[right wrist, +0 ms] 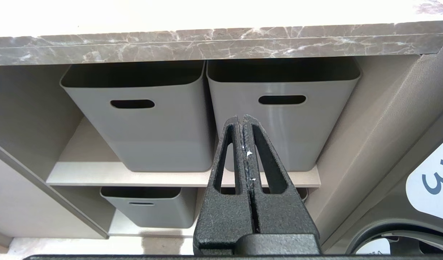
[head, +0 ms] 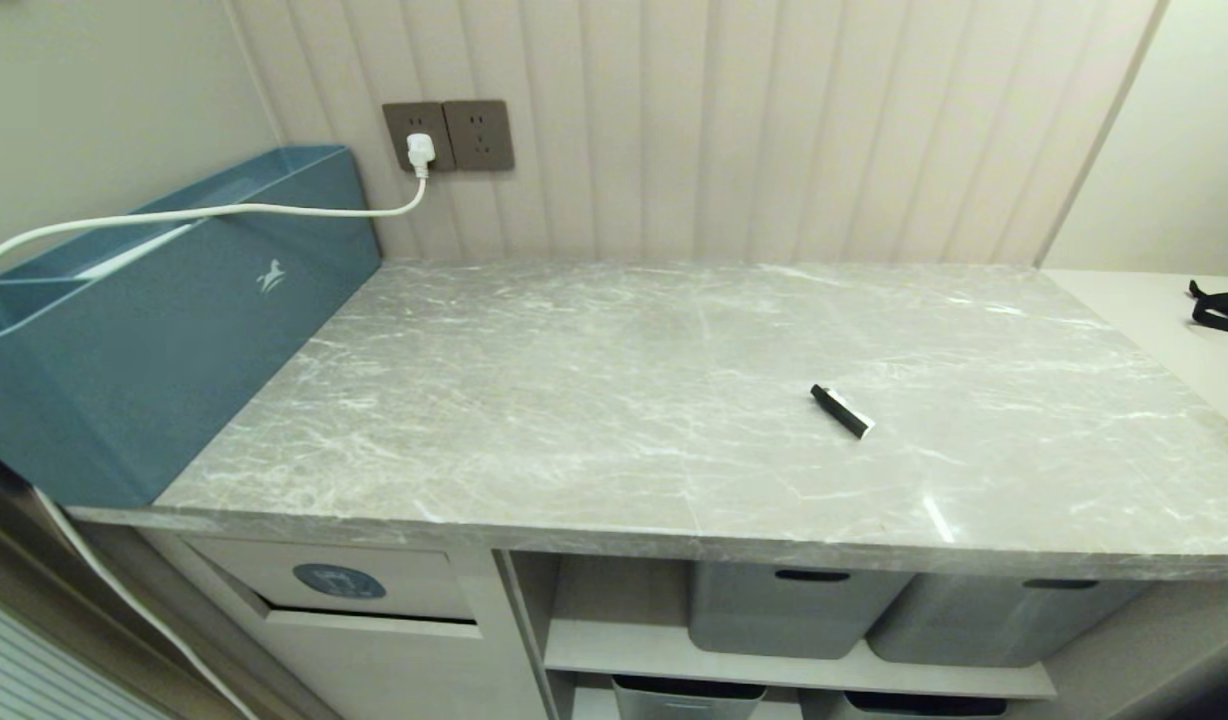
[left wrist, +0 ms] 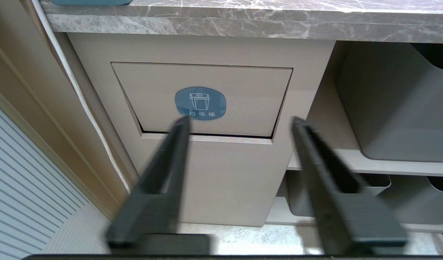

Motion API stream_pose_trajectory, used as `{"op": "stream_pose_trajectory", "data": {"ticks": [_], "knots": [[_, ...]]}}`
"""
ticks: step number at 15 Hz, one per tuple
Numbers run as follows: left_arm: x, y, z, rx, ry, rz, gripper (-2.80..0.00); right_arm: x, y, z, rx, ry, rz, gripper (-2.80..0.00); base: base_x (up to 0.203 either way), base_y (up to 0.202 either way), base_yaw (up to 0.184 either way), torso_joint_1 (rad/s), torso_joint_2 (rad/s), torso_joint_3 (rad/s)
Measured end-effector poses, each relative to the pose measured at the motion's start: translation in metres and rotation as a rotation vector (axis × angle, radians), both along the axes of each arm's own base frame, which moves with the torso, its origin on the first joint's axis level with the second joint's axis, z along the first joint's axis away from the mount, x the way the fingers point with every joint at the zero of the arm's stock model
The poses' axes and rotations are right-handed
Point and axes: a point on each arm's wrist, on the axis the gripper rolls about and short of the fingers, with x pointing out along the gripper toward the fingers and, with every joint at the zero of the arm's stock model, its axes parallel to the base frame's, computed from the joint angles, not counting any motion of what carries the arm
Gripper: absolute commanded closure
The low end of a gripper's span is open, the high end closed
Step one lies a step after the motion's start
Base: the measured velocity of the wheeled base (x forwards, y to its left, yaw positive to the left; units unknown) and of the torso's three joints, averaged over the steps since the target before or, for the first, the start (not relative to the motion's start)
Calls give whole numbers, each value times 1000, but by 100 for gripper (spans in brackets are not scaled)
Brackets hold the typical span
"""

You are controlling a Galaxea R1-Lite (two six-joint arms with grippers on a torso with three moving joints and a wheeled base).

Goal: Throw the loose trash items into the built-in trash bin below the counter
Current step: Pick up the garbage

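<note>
- Black wrapper with a white end lies flat on the counter, right of centre, toward the front edge, nothing touching it.
- No cardboard scrap shows in any view.
- Trash bin: beige panel under the left end of the counter; its flap looks shut, and a round blue sticker with a white bin icon sits on it.
- Left gripper hangs low in front of the bin panel, fingers spread apart, nothing between them, not touching the flap.
- Right gripper hangs in front of the shelves, fingers pressed together, empty.
- Grey tubs with slot handles stand side by side on the shelves right of the bin.
- Blue box with a white horse logo stands at the counter's left end.
- White cable runs over the box to a plug in the wall socket.
</note>
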Motion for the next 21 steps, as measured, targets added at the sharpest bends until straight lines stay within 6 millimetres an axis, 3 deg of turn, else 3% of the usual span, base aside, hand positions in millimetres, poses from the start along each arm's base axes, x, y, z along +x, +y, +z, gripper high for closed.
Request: {"op": "stream_pose_trajectory", "data": {"ticks": [11,14,16,18,21], "knots": [[-1,0,4,-39,-7,6,0,0,0,0,0,0,0,0,0,0,0,0,0,0],[-10,0,53,-75,-112,-17,0,0,0,0,0,0,0,0,0,0,0,0,0,0],[-3,0,107,-132,-124,-88,0,0,0,0,0,0,0,0,0,0,0,0,0,0],[21,-2,155,-217,-78,-205,0,0,0,0,0,0,0,0,0,0,0,0,0,0],[87,-15,214,-372,39,-407,0,0,0,0,0,0,0,0,0,0,0,0,0,0]]}}
